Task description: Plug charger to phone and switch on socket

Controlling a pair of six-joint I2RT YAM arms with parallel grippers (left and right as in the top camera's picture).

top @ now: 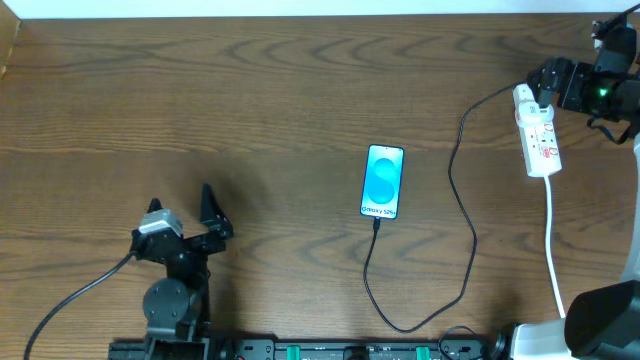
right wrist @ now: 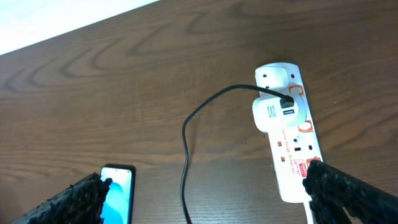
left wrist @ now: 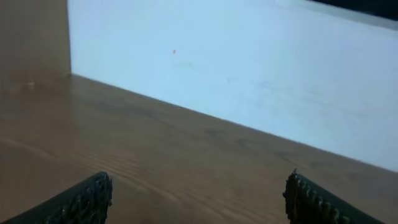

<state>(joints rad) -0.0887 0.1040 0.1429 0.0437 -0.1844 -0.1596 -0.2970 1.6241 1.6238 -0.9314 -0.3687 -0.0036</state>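
Observation:
The phone (top: 383, 181) lies screen up, lit blue, at the table's middle. It also shows in the right wrist view (right wrist: 119, 193), partly behind a finger. The black charger cable (top: 465, 215) runs from a white adapter on the socket (top: 541, 140), loops toward the front edge and ends at the phone's near end, where its tip appears seated. In the right wrist view, the socket (right wrist: 292, 140) shows red switch marks and the cable (right wrist: 185, 149). My right gripper (top: 550, 84) (right wrist: 205, 202) is open, hovering over the socket's far end. My left gripper (top: 205, 212) (left wrist: 196, 199) is open and empty, far left.
The socket's white lead (top: 553, 240) runs to the front right edge by the right arm base (top: 600, 315). A white wall (left wrist: 249, 68) borders the table's far edge. The left arm base (top: 170, 305) stands at the front left.

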